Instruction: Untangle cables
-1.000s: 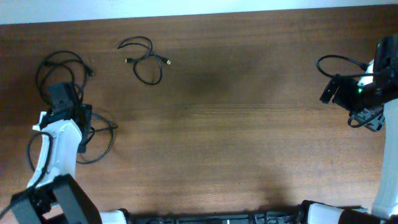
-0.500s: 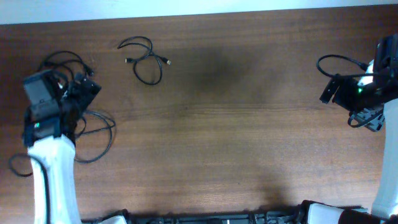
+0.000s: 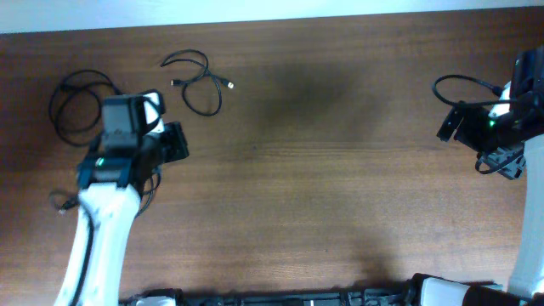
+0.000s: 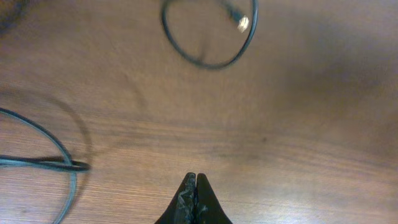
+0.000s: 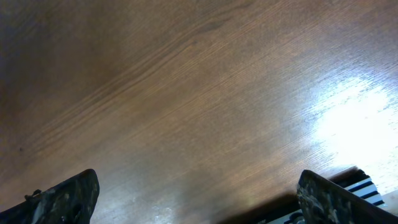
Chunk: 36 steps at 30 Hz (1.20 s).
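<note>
Three black cables lie on the left of the wooden table. A small cable sits at the back, looped, and in the left wrist view this cable has a light-coloured plug tip. A larger loop lies at the far left. A third cable runs partly under the left arm. My left gripper is shut with nothing between its jaws, over bare wood right of the big loop and this side of the small cable. My right gripper is open over bare table at the far right.
The right arm stays by the table's right edge with its own thicker black wire arching beside it. The table's back edge meets a pale surface. The left arm's white link reaches in from the front left.
My left arm has swung right, from over the far-left cables toward the table's middle, and its gripper has gone from open to shut. The right arm has not moved.
</note>
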{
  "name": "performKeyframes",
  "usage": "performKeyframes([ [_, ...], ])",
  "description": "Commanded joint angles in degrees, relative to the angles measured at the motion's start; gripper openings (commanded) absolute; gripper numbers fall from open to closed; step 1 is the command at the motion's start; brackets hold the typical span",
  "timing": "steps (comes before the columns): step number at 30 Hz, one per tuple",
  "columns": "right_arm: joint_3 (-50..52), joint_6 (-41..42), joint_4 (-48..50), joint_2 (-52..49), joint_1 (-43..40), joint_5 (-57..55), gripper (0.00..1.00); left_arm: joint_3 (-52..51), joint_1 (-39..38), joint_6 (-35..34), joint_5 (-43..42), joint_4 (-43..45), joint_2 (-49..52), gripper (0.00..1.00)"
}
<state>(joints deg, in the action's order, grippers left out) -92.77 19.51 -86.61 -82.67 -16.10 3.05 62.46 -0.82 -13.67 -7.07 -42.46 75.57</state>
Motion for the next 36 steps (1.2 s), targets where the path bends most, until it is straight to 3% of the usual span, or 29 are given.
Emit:
performKeyframes([
  [1, 0.33, 0.52, -0.72, -1.22, -0.04, 0.37, 0.99, -0.66, -1.86, 0.04, 5.68, 1.51, 9.35, 0.0],
  [8, 0.33, 0.55, -1.57, -1.29, -0.04, 1.46, 0.99, -0.66, -0.7, 0.09, 22.47, 1.18, 27.65, 0.0],
  [13, 0.33, 0.52, -1.57, -1.29, -0.04, 1.42, 0.99, -0.66, 7.04, 0.66, 33.64, -1.38, 27.98, 0.0],
  [19, 0.33, 0.52, -1.05, -1.29, -0.04, 1.42, 0.99, 1.42, 17.55, 3.52, 34.12, 0.15, 27.93, 0.0],
  [22, 0.33, 0.52, -1.05, -1.29, -0.04, 1.44, 0.99, 4.24, 17.97, 3.5, 25.97, -1.88, 27.63, 0.0],
  [25, 0.33, 0.52, -1.07, -1.29, -0.04, 1.44, 0.99, 6.95, 16.06, 4.46, 7.17, 0.07, 23.47, 0.0],
  [27, 0.33, 0.52, -1.07, -1.29, -0.04, 1.44, 0.99, 7.04, 14.27, 5.88, 1.07, 3.96, 18.38, 0.0],
  [32, 0.33, 0.52, -1.05, -1.29, -0.04, 1.42, 0.99, 6.95, 11.67, 6.82, -0.26, 7.48, -1.81, 0.0],
  [36, 0.33, 0.52, -0.9, -1.29, -0.04, 1.22, 0.99, 5.79, 11.69, 16.37, -4.5, 6.36, -17.27, 0.0],
])
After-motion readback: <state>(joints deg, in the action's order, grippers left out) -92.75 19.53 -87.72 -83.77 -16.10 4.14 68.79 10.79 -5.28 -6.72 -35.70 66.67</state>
